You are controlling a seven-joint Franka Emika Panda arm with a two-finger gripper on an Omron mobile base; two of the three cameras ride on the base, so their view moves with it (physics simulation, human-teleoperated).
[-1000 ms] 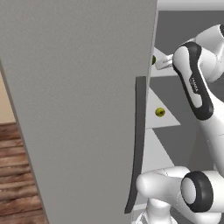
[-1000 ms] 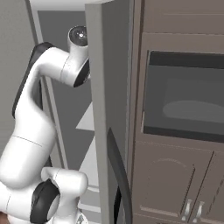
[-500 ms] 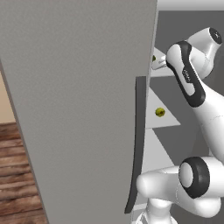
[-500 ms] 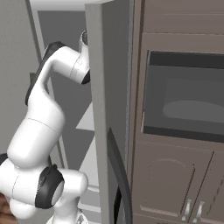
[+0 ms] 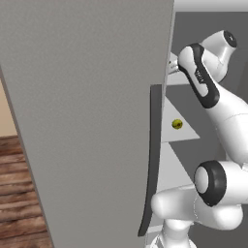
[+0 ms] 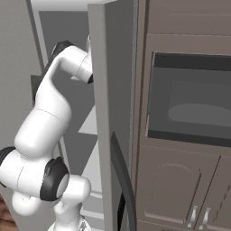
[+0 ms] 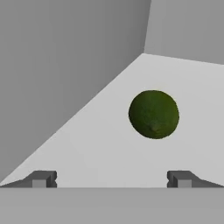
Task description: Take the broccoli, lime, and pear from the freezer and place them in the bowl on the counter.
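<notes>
Pale grey shelf (image 7: 105,148) inside the freezer (image 5: 87,121) spreads under your fingers (image 7: 41,179), which sit spread wide with nothing between them at the frame's bottom. You have the lime (image 7: 153,114) just ahead, right of centre.

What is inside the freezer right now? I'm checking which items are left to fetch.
A dark green lime lies on a pale shelf before the open gripper. A small yellow-green item sits on a lower shelf. The door hides the rest.
</notes>
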